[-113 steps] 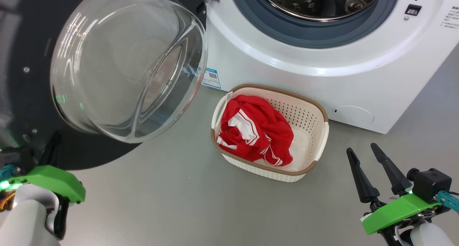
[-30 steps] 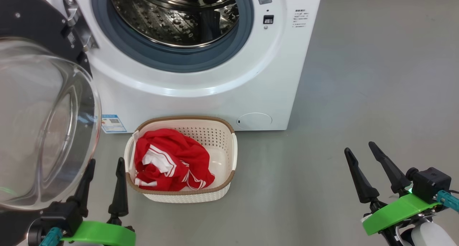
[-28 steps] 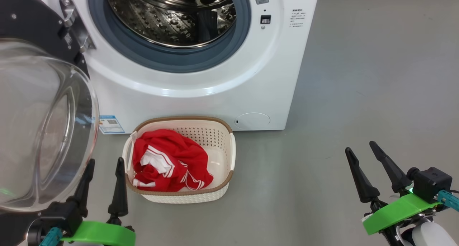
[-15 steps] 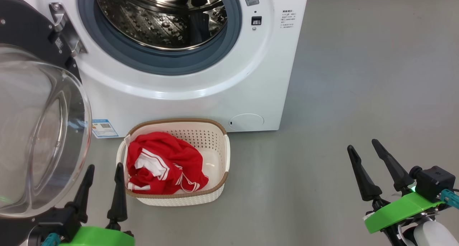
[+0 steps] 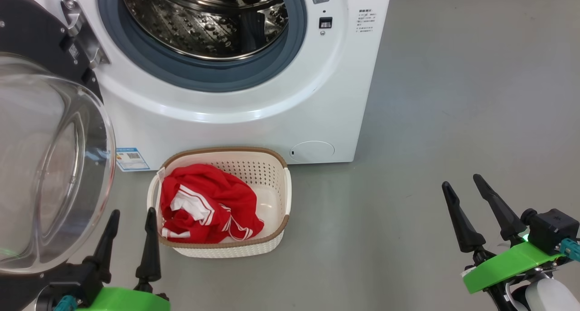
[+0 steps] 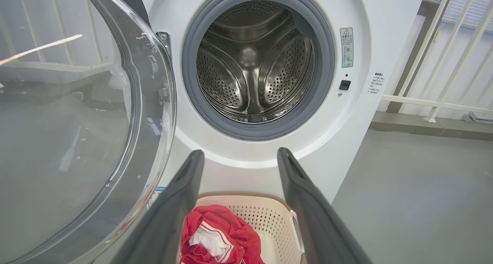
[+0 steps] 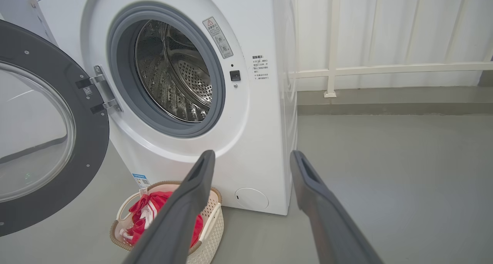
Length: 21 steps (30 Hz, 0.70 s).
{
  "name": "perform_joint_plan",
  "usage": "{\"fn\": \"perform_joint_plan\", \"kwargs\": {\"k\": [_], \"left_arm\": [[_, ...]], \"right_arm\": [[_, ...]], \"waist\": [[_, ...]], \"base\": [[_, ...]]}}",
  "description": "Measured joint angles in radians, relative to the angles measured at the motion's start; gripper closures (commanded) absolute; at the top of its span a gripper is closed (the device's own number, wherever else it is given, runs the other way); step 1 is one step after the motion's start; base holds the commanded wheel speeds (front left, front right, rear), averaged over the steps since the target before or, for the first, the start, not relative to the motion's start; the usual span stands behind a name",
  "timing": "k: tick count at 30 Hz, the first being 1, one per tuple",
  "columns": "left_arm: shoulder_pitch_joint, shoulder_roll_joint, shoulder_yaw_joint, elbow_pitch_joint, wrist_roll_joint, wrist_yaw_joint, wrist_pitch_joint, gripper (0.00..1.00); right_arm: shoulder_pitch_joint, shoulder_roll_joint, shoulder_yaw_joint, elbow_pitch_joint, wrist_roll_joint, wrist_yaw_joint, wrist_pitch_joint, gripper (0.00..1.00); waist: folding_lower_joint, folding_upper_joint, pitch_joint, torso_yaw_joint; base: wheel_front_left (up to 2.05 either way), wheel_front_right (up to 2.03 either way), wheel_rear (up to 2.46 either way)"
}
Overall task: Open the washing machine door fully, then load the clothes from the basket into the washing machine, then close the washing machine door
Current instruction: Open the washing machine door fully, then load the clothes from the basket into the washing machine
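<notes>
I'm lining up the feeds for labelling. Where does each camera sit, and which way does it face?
Head view: on the head, looking forward and down at the washing machine and the basket; left gripper lower left, right gripper lower right, both open.
Left wrist view: on the left wrist, looking along the left fingers into the drum, the washing machine door open at left.
Right wrist view: on the right wrist, facing the machine at a slant, right fingers in front.
Shared: both wrist views show the clothes in the basket.
</notes>
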Motion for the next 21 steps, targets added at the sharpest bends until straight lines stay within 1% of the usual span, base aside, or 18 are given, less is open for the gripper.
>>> {"fn": "perform_joint_plan", "kwargs": {"k": [2,8,21], "left_arm": [[0.0,-0.002,0.002,0.001,0.002,-0.008,0.0,0.0],[0.0,-0.008,0.01,0.001,0.011,-0.015,0.0,0.0],[0.0,-0.016,0.028,0.001,0.036,-0.021,0.0,0.0]], "right_arm": [[0.0,0.0,-0.001,-0.001,0.0,0.0,0.0,0.0],[0.0,0.0,-0.002,-0.005,-0.001,0.0,0.0,0.0],[0.0,0.0,-0.006,-0.006,-0.001,0.0,0.0,0.0]], "waist": [[0.0,0.0,0.001,0.0],[0.0,0.0,0.006,0.001],[0.0,-0.0001,0.008,0.009]], "base": [[0.0,0.0,0.0],[0.0,0.0,0.0],[0.0,0.0,0.0]]}}
